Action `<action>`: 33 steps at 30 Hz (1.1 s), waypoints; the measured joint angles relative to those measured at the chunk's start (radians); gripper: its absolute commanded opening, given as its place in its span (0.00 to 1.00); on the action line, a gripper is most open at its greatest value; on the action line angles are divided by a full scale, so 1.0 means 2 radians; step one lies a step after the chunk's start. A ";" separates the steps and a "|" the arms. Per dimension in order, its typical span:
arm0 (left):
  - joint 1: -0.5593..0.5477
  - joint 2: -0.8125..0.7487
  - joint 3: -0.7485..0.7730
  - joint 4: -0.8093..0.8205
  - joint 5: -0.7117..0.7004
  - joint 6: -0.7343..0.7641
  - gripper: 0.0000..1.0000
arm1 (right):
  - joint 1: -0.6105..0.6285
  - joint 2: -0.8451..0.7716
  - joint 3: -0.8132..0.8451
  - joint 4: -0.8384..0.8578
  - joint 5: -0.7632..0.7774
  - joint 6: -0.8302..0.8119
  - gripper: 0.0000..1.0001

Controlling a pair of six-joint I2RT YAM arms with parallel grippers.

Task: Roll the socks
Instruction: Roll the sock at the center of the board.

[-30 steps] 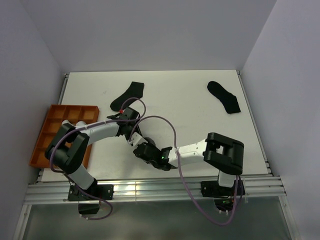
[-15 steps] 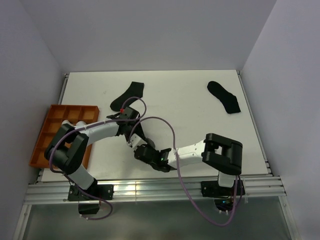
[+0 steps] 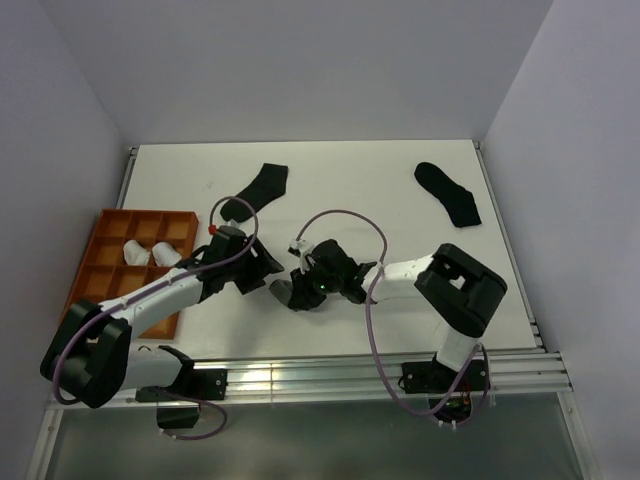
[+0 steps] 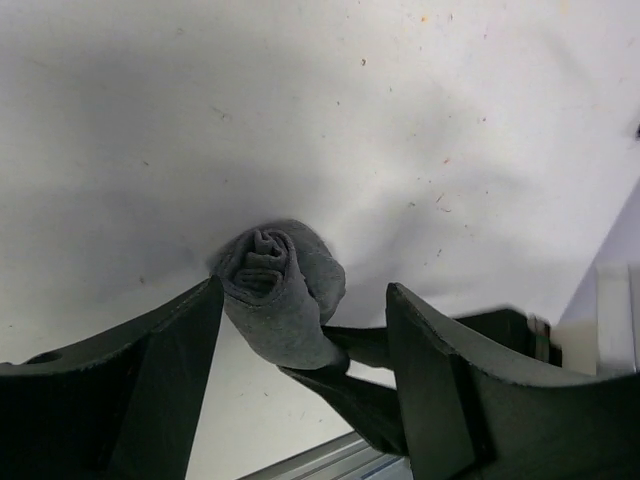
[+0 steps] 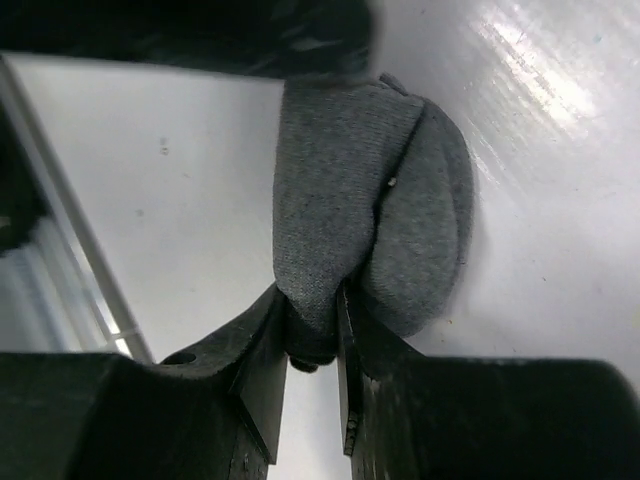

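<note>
A grey sock (image 4: 280, 285) rolled into a small bundle lies on the white table near the front middle. My right gripper (image 5: 312, 325) is shut on a fold of this grey sock (image 5: 370, 200). My left gripper (image 4: 300, 300) stands open, one finger on each side of the bundle, not pinching it. From above, the bundle (image 3: 284, 292) sits between the left gripper (image 3: 270, 272) and the right gripper (image 3: 295, 292). Two dark socks lie flat at the back, one (image 3: 258, 190) left, one (image 3: 448, 193) right. Two white rolled socks (image 3: 148, 254) rest in the tray.
An orange compartment tray (image 3: 100, 285) sits at the table's left edge. The metal rail (image 3: 320, 375) runs along the front edge, close to both grippers. Walls close in the table at the back and on both sides.
My left gripper has opened and let go of the grey bundle. The right gripper has shut on it. Both arms have shifted, uncovering the white bundles in the tray.
</note>
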 measured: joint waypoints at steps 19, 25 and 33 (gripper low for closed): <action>-0.016 -0.008 -0.083 0.070 -0.001 -0.043 0.59 | -0.104 0.113 -0.003 0.136 -0.262 0.169 0.00; -0.019 0.025 -0.079 0.093 -0.004 -0.056 0.39 | -0.106 0.113 0.002 0.127 -0.267 0.175 0.01; -0.024 0.062 -0.036 0.062 -0.007 -0.049 0.36 | -0.104 0.080 0.009 0.064 -0.222 0.139 0.37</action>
